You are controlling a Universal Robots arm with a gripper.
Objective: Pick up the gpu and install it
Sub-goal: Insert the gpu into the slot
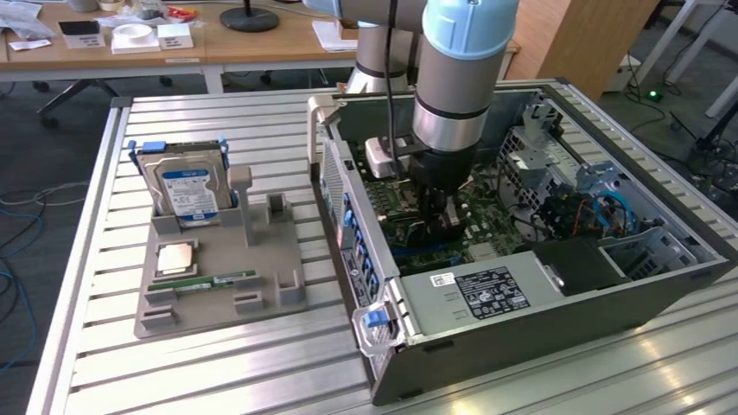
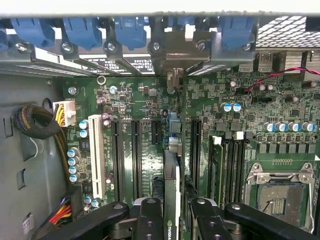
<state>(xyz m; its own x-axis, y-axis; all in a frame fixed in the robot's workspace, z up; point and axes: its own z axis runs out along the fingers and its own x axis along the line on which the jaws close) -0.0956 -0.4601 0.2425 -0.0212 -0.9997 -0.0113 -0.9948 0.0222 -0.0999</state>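
At the exterior view's center, the gripper clamps the gpu edge-on above the green motherboard inside the open computer case.

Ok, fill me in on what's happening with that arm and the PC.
The arm's end effector is down inside the open PC case, gripping the gpu on edge between its fingers. The card hangs just above the motherboard, lined up with the expansion slots; whether it is seated can't be told. Outside the case, a hard drive and a memory stick sit in the grey holder.
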